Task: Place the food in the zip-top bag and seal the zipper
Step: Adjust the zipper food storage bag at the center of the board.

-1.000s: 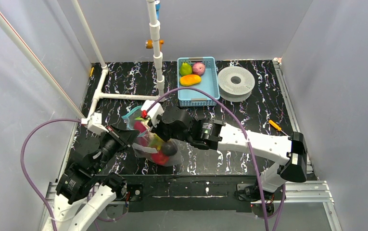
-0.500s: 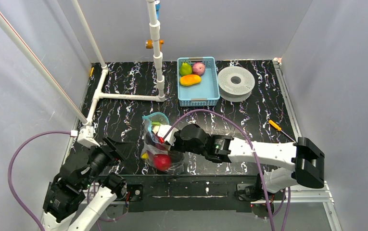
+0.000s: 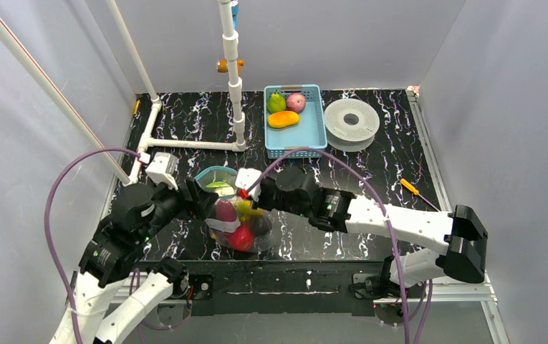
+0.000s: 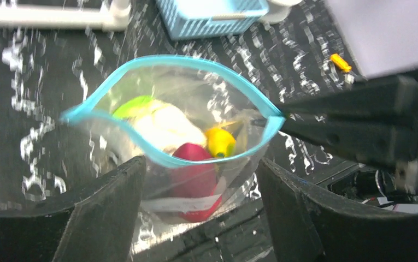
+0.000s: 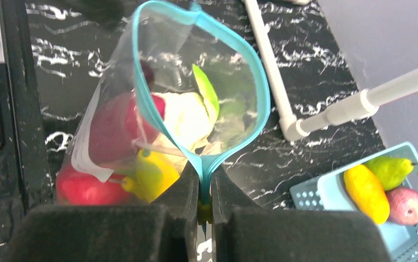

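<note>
The zip-top bag point(image 3: 233, 215) stands upright near the table's front, its mouth gaping. Its pale-blue zipper point(image 4: 165, 58) forms an open loop. Inside lie the food items: a white-green cauliflower point(image 4: 160, 126), a red apple point(image 4: 193, 174), a rounded yellow fruit or vegetable and a purple eggplant point(image 3: 224, 211). My right gripper point(image 5: 204, 183) is shut on the zipper's right end point(image 5: 202, 173) and holds the bag up. My left gripper point(image 4: 200, 164) is open at the bag's left side, its fingers point(image 4: 111, 204) straddling the near wall without touching it.
A light-blue basket point(image 3: 312, 129) with more toy fruit stands at the back, a white spool point(image 3: 351, 122) to its right. White pipes point(image 3: 192, 144) run along the back left. An orange-handled screwdriver point(image 3: 409, 188) lies at the right.
My left gripper let go of the bag, opened, drew back, then came forward to the bag's left side. The right gripper stood the bag upright, and its mouth now gapes upward.
</note>
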`<action>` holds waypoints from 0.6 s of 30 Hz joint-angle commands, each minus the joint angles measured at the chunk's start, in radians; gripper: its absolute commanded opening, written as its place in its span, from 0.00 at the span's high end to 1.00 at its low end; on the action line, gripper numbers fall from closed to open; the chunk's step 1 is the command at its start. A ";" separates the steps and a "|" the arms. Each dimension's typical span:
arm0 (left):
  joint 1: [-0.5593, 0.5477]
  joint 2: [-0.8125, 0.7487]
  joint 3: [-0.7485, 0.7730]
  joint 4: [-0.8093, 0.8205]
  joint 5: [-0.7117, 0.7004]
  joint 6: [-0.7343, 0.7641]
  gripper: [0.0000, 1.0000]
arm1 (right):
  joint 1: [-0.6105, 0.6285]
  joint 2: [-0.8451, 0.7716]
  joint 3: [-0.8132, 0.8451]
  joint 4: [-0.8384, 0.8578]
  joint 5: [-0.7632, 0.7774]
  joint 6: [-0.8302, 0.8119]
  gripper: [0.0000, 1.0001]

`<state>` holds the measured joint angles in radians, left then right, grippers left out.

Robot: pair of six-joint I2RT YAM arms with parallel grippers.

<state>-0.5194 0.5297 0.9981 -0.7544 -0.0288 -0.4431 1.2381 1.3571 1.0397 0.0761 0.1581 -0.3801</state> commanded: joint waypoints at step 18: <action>-0.002 0.204 -0.181 0.698 0.686 0.628 0.02 | -0.211 -0.022 0.245 -0.271 -0.572 -0.060 0.99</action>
<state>-0.5194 0.7113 0.8410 -0.1665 0.5896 0.1612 1.0389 1.3491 1.2198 -0.2020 -0.3641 -0.4232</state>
